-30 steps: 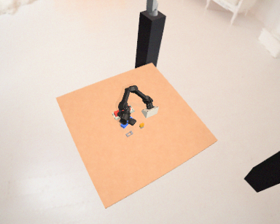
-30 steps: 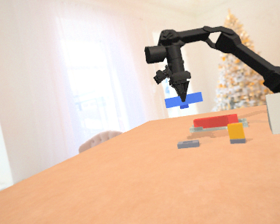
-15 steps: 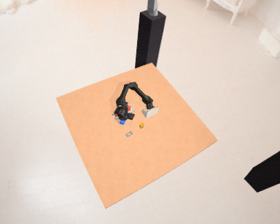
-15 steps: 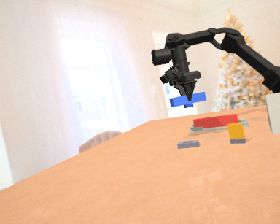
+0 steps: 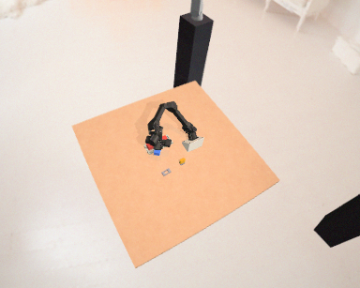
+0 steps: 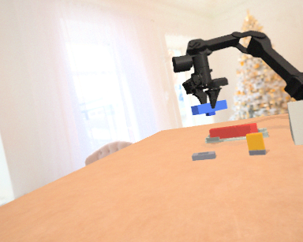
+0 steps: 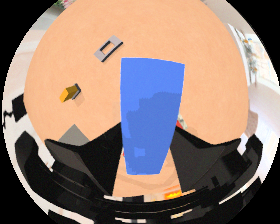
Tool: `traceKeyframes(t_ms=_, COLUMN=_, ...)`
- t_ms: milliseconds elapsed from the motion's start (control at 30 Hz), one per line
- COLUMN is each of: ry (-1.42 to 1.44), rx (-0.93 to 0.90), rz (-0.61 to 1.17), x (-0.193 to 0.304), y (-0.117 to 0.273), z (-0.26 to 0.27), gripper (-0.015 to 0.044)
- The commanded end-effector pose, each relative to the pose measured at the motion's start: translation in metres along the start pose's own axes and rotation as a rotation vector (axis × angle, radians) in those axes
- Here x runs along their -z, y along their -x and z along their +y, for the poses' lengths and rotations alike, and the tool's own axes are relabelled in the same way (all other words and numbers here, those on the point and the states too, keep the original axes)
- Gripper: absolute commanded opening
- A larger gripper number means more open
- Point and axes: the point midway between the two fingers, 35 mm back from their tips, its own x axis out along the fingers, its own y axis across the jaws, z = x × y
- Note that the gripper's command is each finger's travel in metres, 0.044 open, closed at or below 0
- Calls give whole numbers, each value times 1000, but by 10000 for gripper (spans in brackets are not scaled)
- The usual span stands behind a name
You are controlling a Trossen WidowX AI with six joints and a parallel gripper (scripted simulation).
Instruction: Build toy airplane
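Note:
My gripper (image 6: pixel 209 105) (image 7: pixel 148 135) is shut on the blue wing (image 5: pixel 157 153) (image 6: pixel 220 105) (image 7: pixel 152 85). The wing is held level in the air, its small tab (image 6: pixel 211 113) pointing down. The red fuselage (image 5: pixel 150 146) (image 6: pixel 232 132) lies in the pale jig cradle (image 6: pixel 213 140), below and beyond the wing in the exterior view; the wing hides most of it in the wrist view. The yellow tail fin (image 5: pixel 182 160) (image 6: pixel 256 142) (image 7: pixel 68 94) stands in its small grey holder (image 6: pixel 257 152), apart from the fuselage. The socket on top of the fuselage cannot be made out.
A small grey holder (image 5: pixel 163 174) (image 6: pixel 203 155) (image 7: pixel 116 41) with an empty slot lies on the tabletop (image 5: pixel 142 224) (image 6: pixel 147 192), in front of the cradle in the exterior view. A white block (image 5: pixel 193 144) (image 6: pixel 301 121) stands at the arm's base.

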Motion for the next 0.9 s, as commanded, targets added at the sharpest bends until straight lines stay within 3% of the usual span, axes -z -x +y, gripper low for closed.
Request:
traceKeyframes(t_ms=0, ry=61, rx=4, rz=1, x=13, y=-2, z=-4, gripper=0)
traceKeyframes(t_ms=867, ry=495, rx=8, rz=18, x=93, y=-21, z=-17, gripper=0)
